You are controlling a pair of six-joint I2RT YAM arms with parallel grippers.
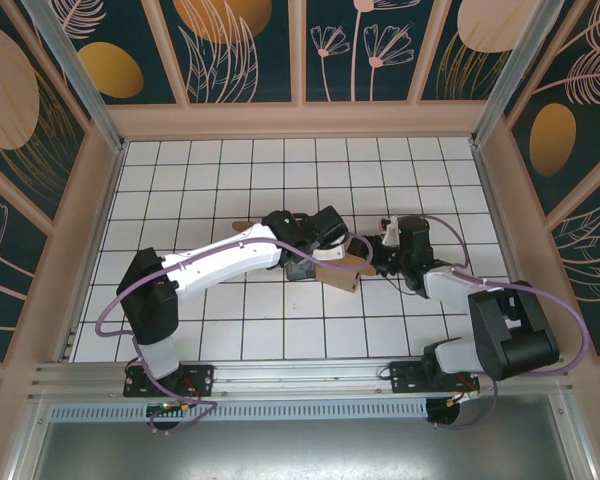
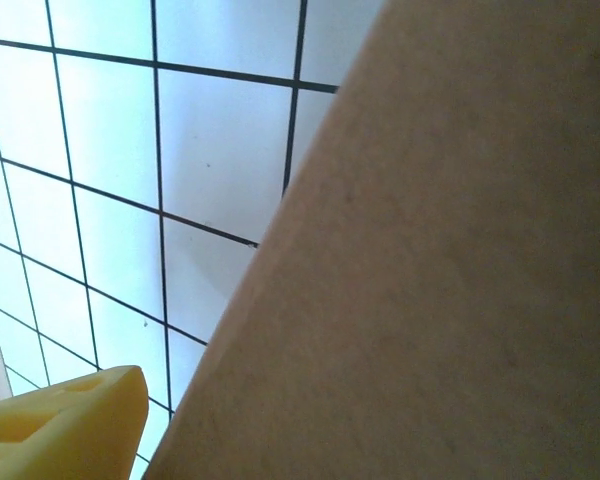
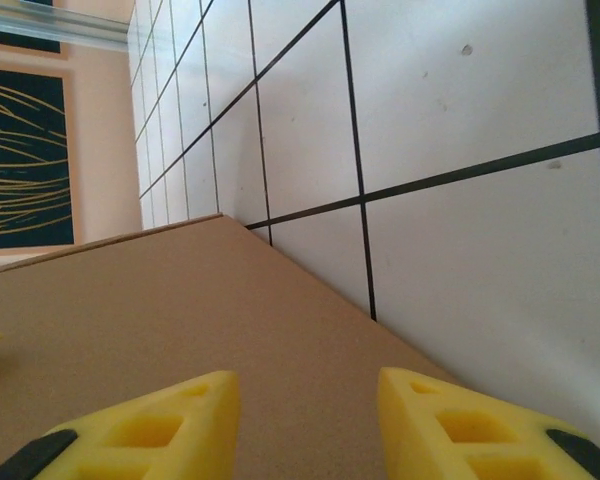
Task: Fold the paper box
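Top external: the paper box [image 1: 342,273] sits mid-frame on the tabletop [image 1: 230,330], between the arms. The right tool [image 3: 310,400] is spread over the cardboard, pinching nothing; the left tool's [image 1: 310,262] state I cannot tell. Unheld, creased flaps may spring back, or a push may skid the box.

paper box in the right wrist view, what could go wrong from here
1. The right gripper stands open over the paper box, gripping nothing, so the brown panel may unfold or slide on the tiled table.
2. In the top view the left arm and right arm crowd close together over the box, so a hasty move could knock them together.
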